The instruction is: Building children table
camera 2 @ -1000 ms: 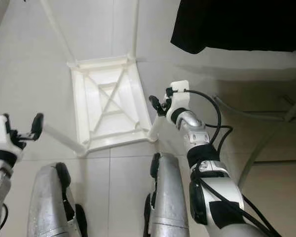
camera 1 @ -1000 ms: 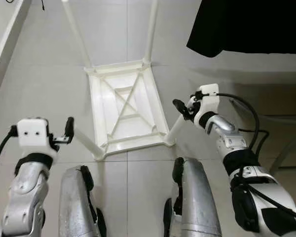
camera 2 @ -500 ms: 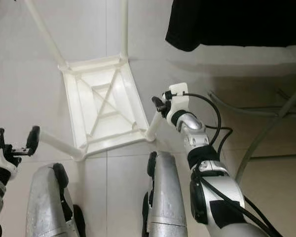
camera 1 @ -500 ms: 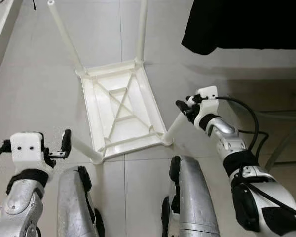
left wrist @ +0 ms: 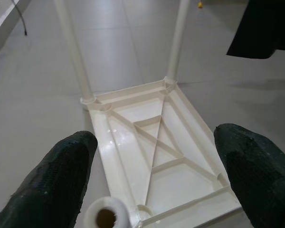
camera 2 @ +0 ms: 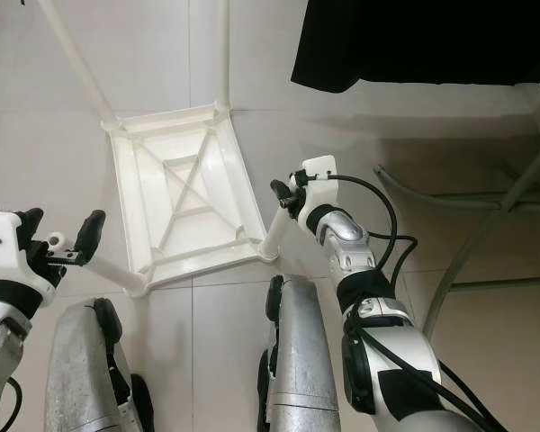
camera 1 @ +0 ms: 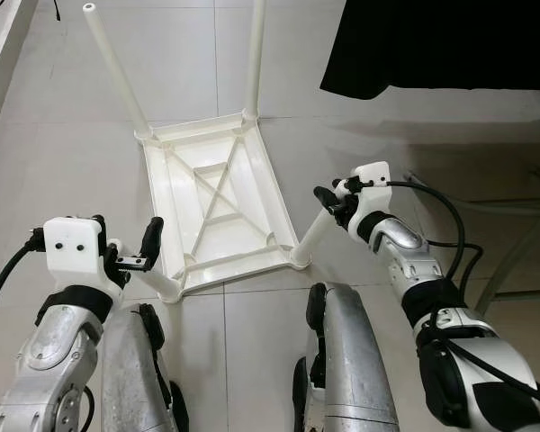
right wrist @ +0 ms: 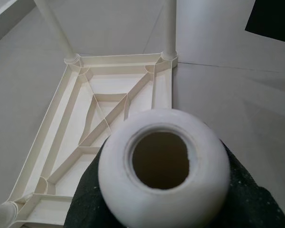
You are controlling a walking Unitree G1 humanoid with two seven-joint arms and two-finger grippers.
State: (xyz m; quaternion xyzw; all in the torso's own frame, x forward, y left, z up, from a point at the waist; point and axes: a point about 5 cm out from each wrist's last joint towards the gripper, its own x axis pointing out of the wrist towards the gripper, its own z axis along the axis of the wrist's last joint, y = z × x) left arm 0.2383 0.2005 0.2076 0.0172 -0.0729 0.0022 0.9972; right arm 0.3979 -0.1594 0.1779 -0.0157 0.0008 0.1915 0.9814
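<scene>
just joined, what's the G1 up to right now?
It is assembling a white plastic children's table, which lies upside down on the tiled floor with all four legs fitted. The right pincer is shut on the top of the near right leg. The left pincer is open, its fingers on either side of the tip of the near left leg without closing on it. The two far legs stand untouched.

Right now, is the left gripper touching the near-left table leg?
Apart. In the left wrist view the left gripper is open, its fingers spread wide, with floor and the white tabletop visible between them and the near-left table leg.
</scene>
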